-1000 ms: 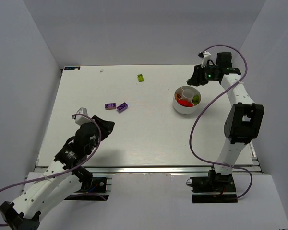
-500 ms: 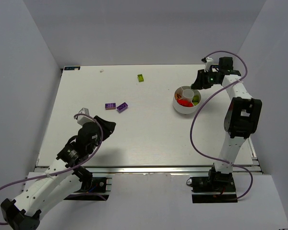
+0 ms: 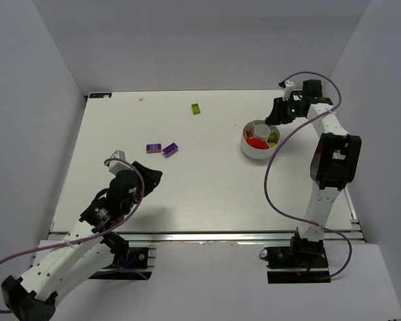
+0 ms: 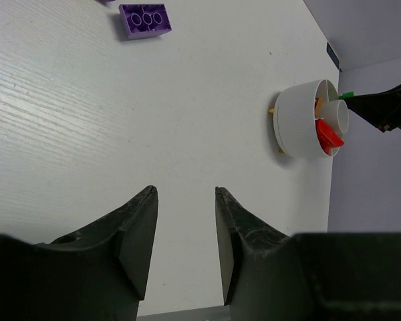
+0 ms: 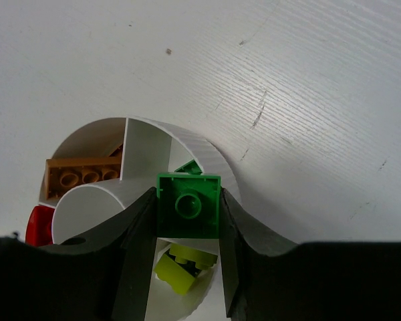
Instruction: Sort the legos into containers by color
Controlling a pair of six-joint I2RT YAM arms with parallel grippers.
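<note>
My right gripper is shut on a green lego, held just above the rim of the round white divided bowl. Below it lie a yellow-green lego and another green one. An orange lego and a red one sit in other containers. From above, the right gripper hangs over the bowl's far right edge. Two purple legos and a yellow-green lego lie on the table. My left gripper is open and holds nothing, near the left front.
The white table is walled on the left, back and right. A tiny white speck lies at the far edge. In the left wrist view a purple lego lies far ahead and the bowl far to the right.
The right arm's wrist has swung slightly to the right beside the bowl, still holding the green lego. The left gripper has barely moved.
</note>
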